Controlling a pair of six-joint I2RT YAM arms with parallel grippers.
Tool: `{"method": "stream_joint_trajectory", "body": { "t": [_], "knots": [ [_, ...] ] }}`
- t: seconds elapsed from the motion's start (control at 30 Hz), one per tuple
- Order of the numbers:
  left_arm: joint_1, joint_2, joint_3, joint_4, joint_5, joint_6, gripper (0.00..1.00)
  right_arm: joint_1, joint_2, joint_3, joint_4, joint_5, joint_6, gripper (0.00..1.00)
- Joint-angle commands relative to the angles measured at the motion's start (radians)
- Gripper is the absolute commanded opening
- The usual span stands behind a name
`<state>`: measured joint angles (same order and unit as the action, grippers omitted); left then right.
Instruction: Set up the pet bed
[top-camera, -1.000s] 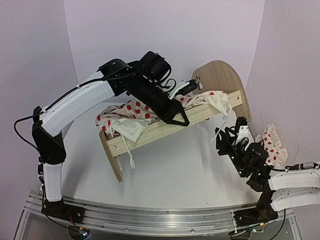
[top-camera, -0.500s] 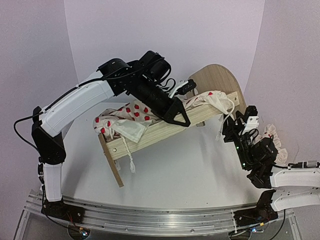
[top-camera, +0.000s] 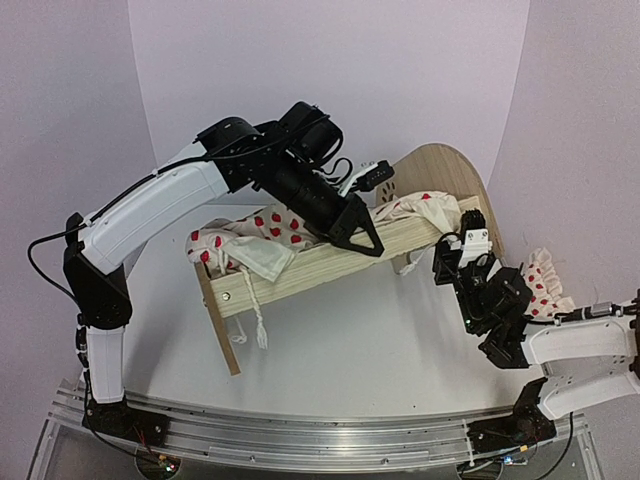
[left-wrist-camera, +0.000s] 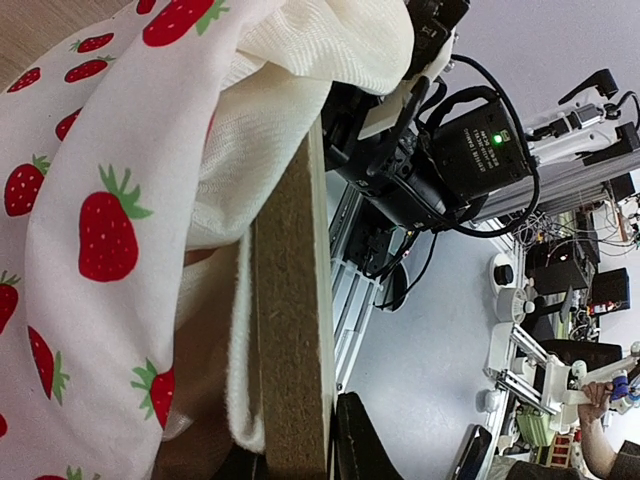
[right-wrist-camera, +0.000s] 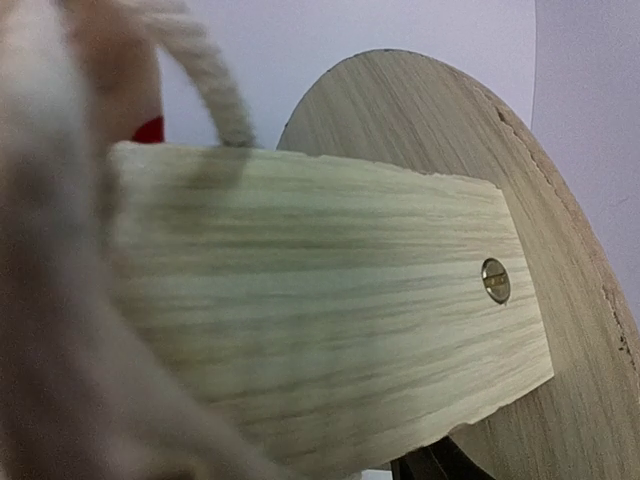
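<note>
The pet bed (top-camera: 330, 258), a light-wood frame with a rounded headboard (top-camera: 440, 172), hangs tilted over the table, its low footboard (top-camera: 216, 322) towards the left arm's base. A cream duvet with red strawberries (top-camera: 262, 228) lies bunched on it. My left gripper (top-camera: 358, 238) is shut on the near side rail; in the left wrist view the rail's edge (left-wrist-camera: 290, 330) sits between the fingers, duvet (left-wrist-camera: 110, 200) to its left. My right gripper (top-camera: 463, 252) is at the rail's headboard end. The right wrist view is filled by the rail (right-wrist-camera: 320, 300), so its jaws are hidden.
A small red-dotted ruffled pillow (top-camera: 545, 285) lies on the table behind the right arm. Cream cords (top-camera: 258, 318) dangle from the duvet near the footboard, and one (right-wrist-camera: 215, 90) loops over the rail. White walls close in at the back and sides.
The left gripper has barely moved and still holds the bed. The right gripper has moved in to the rail's headboard end.
</note>
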<state>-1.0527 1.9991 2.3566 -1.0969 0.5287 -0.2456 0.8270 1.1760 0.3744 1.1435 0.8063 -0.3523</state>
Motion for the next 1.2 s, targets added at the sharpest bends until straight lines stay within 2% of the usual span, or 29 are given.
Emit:
{"method": "stream_joint_trajectory", "body": {
  "t": [0.0, 0.4, 0.53, 0.93, 1.17],
  "knots": [
    [-0.002, -0.166, 0.118, 0.453, 0.005, 0.116, 0.0, -0.018, -0.016, -0.005, 0.06, 0.075, -0.014, 0.52],
    [-0.003, -0.172, 0.113, 0.457, 0.01, 0.114, 0.0, -0.057, 0.034, -0.049, 0.064, 0.141, 0.04, 0.46],
    [-0.003, -0.174, 0.114, 0.46, 0.011, 0.114, 0.0, -0.081, 0.049, -0.052, 0.064, 0.15, 0.052, 0.41],
    [-0.003, -0.171, 0.118, 0.461, 0.014, 0.115, 0.0, -0.146, 0.082, -0.009, 0.065, 0.076, 0.096, 0.38],
    [-0.003, -0.172, 0.117, 0.46, 0.013, 0.12, 0.0, -0.152, 0.119, 0.019, 0.067, 0.047, 0.118, 0.26]
  ]
}}
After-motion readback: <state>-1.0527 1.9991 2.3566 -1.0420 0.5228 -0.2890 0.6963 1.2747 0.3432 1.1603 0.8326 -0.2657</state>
